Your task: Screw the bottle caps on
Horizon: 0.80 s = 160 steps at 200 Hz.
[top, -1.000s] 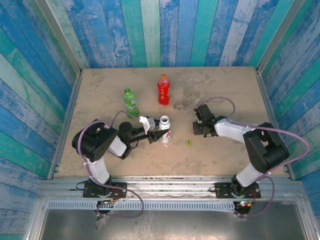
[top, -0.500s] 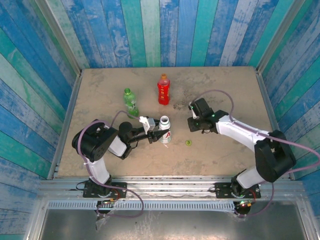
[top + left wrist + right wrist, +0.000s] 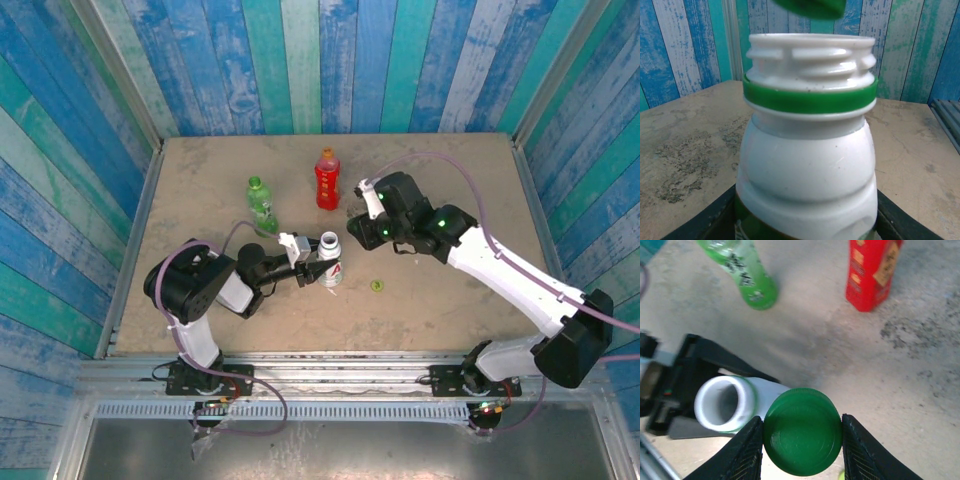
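Observation:
My left gripper is shut on the white bottle, which stands upright with its threaded mouth open. Its dark fingers flank the bottle's lower body. Between its two pads, my right gripper is shut on the dark green cap, closed top towards the camera. The cap hangs just right of and above the open mouth, apart from it; its edge shows over the bottle. In the top view the right gripper sits close right of the white bottle.
The clear green bottle and the red bottle, topped with an orange cap, stand behind the white one. A yellow-green cap lies on the tabletop right of the white bottle. Blue plank walls enclose the table.
The right arm has swung left and stretched out, carrying the dark green cap from the table's right middle to beside the white bottle's mouth. The left arm and bottle have stayed put.

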Available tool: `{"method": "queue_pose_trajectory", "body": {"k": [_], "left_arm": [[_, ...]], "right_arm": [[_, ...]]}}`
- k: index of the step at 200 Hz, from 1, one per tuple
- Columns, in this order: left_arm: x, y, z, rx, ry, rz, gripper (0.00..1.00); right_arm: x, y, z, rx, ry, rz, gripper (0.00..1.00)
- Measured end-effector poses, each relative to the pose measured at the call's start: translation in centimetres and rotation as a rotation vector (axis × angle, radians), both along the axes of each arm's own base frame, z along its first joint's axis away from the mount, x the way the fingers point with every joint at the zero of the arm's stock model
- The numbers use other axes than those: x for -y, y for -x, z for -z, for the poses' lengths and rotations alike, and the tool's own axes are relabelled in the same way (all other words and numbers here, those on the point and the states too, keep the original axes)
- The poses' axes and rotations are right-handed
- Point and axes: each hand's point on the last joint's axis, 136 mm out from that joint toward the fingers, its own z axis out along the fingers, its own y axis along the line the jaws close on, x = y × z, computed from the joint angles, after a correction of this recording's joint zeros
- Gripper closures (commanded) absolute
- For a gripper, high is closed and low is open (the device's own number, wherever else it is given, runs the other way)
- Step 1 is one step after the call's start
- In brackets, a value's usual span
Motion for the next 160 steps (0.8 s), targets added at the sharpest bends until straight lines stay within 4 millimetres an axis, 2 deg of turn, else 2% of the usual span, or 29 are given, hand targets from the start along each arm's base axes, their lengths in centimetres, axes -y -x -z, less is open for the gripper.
{"method": "queue_pose_trajectory", "body": {"k": [33, 52, 83, 120, 160], "left_arm": [[0.0, 0.0, 0.0, -0.001, 0.000, 0.000, 0.46], [0.0, -0.1, 0.0, -0.001, -0.001, 0.000, 0.46], [0.0, -0.1, 0.0, 0.001, -0.002, 0.000, 0.45], [0.0, -0.1, 0.0, 0.004, -0.003, 0.000, 0.45], [0.0, -0.1, 0.0, 0.006, -0.004, 0.000, 0.45]], "right_arm": [[-2.1, 1.2, -2.0, 0.011, -0.030, -0.085, 0.59], [-3.4, 1.5, -2.1, 0.007, -0.019, -0.126, 0.58], [-4.7, 1.6, -0.5, -0.023, 0.033, -0.171, 0.58], [-5.2, 1.5, 1.2, -0.056, 0.097, -0.197, 0.58], [-5.6, 1.6, 1.8, -0.065, 0.145, -0.223, 0.58]]}}
